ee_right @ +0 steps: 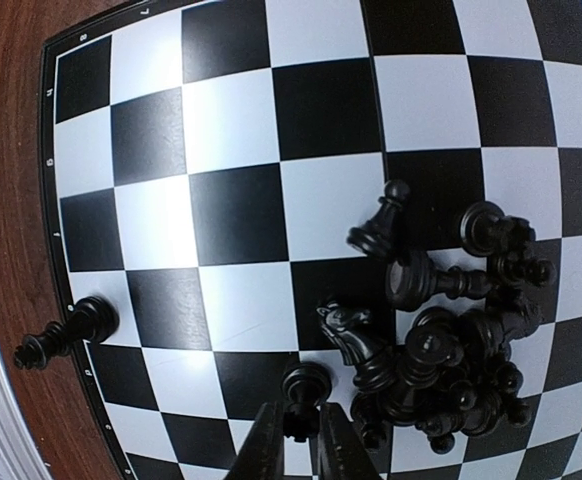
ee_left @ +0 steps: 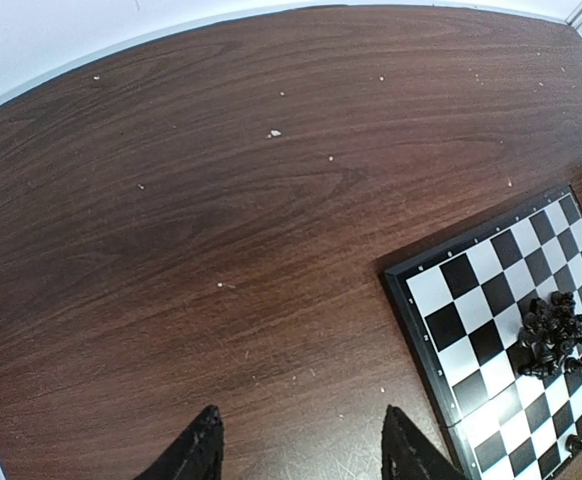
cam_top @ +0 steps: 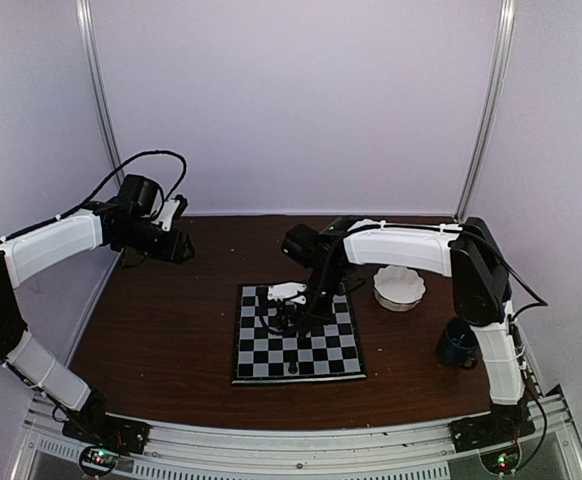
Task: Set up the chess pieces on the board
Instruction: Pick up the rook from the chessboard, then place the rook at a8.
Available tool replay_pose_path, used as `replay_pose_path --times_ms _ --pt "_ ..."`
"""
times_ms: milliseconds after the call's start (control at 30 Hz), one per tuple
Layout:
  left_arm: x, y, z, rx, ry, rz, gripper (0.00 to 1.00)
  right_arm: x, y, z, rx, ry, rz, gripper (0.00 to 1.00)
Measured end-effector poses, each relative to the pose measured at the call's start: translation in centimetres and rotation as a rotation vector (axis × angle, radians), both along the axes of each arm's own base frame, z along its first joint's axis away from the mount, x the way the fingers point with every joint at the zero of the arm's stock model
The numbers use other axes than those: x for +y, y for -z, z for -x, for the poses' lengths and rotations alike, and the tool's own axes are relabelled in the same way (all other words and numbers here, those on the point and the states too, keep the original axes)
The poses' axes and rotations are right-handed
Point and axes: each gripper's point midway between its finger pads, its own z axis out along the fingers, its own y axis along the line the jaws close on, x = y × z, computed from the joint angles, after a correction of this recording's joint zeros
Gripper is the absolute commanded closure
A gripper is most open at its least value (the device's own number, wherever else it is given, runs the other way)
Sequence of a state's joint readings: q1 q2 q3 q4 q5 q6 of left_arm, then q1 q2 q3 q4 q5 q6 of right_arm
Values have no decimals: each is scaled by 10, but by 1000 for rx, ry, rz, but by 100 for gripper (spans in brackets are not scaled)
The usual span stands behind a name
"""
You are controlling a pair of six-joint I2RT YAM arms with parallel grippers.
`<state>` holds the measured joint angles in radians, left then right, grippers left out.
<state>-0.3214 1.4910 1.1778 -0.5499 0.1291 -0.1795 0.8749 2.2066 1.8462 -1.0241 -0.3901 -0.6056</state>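
At the edge of the pile, the right end effector (ee_right: 298,425) has its fingers pressed in on a pawn (ee_right: 304,385), one on each side of its top. The grip looks made, though I cannot tell whether the pawn is off its square yet. Just beside it, the pile (ee_right: 451,370) of black pieces lies heaped and tangled near the middle of the board (ee_right: 221,120), most of them toppled. A second pawn (ee_right: 381,225) leans a little apart at the pile's far side. A lone piece (ee_right: 66,335) sits at the board's rim, well apart from the heap; it stands upright. Beyond the board, on the worktop (cam_top: 171,330), a white bowl (cam_top: 399,290) and a dark mug (cam_top: 459,345) stand to the right. The left end effector (ee_left: 301,455) hangs spread and empty over bare worktop, well off the board's left side.

The step in hand, I judge, is picking one pawn out of the heap, and the setting-up has hardly begun. The next move calls for a straight lift, so that neighbouring pieces are not dragged along. Then comes a carry to a home square and an upright set-down before letting go.
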Motion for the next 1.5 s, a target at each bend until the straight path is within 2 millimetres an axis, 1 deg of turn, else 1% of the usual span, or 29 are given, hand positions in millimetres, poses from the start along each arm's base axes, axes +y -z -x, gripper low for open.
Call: replay_pose_path --times_ms 100,267,367,433,500,600,667,700,733,800,900,967,1000,1067,1333,1500 --pt "-1 0 0 2 3 5 46 1 -1 -1 -3 6 -3 97" --pt "-2 0 1 3 6 8 46 1 -2 -1 -6 5 -5 98" --pt "-2 0 1 3 7 9 46 -3 -6 2 -7 6 -5 98" --pt "-2 0 1 4 9 12 46 -9 -14 6 -13 7 -5 98" --pt "-3 0 1 5 11 14 46 -18 -28 12 -28 7 -16 98" --pt "-4 0 1 5 14 17 46 -35 -52 26 -53 6 -37 98" --pt "-3 0 1 6 14 18 46 -48 -62 36 -68 3 -49 98" --pt "-3 0 1 6 13 18 46 -59 -64 44 -69 1 -44 98" --pt "-3 0 1 6 13 18 46 -64 -64 47 -68 0 -37 98" --pt "-3 0 1 5 13 17 46 -77 -56 57 -62 -7 -17 98" --pt "-3 0 1 5 13 17 46 -98 -32 71 -26 -10 48 97" --pt "-3 0 1 5 12 17 46 -109 -18 79 -3 -10 85 97" --pt "-3 0 1 5 12 17 46 -111 -15 80 2 -10 94 97" --pt "-3 0 1 5 12 17 46 -112 -11 81 4 -9 96 97" --pt "-3 0 1 5 12 16 46 -103 -10 74 -24 -3 60 96" --pt "-3 0 1 5 12 16 46 -101 -5 73 -19 0 64 95"
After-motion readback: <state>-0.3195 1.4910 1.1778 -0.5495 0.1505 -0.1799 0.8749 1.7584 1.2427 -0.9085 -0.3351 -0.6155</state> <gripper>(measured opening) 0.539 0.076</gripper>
